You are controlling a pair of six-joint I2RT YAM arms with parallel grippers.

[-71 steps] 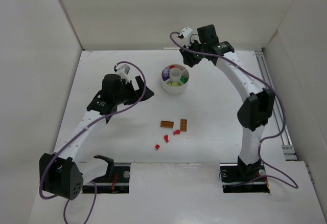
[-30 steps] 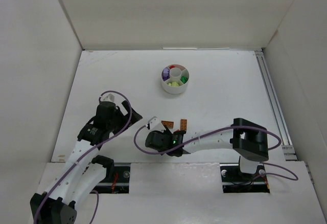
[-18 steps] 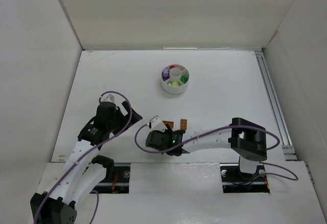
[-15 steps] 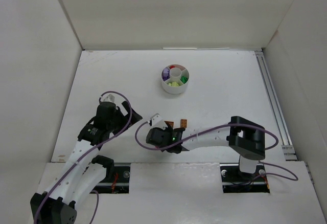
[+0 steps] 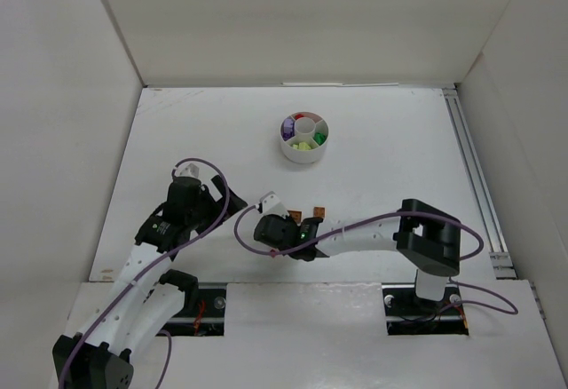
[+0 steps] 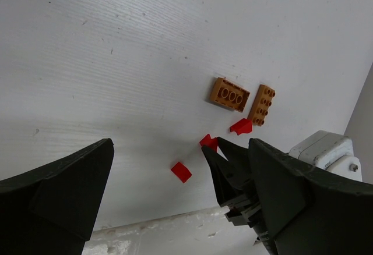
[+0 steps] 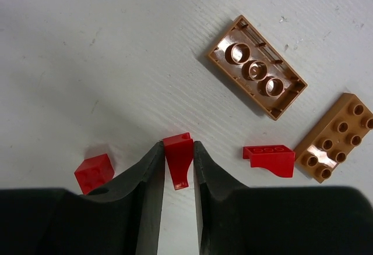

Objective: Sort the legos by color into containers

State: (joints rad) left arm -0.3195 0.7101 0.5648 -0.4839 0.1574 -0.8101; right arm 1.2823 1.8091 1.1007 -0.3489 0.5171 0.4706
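Brick: red brick (image 7: 178,160), small, glossy, one end sloped, lying on table (image 5: 177,140).
Where: in loose pile nr front edge. Red cube (image 7: 93,172) and red wedge (image 7: 269,159) flank it, both apart from it.
R gripper (image 7: 178,147): jaws pinching red brick, one finger each side.
L gripper (image 6: 180,147): jaws spread wide, nothing betw. them, just beside pile.
Brown bricks (image 7: 256,67): two, one studs-down, one studs-up.
Dish (image 5: 304,158): twd back, well apart from pile; purple, red, green, lime pieces in wedges.
Room: bare table betw. pile & dish; walls (image 5: 80,96) L, back, R.
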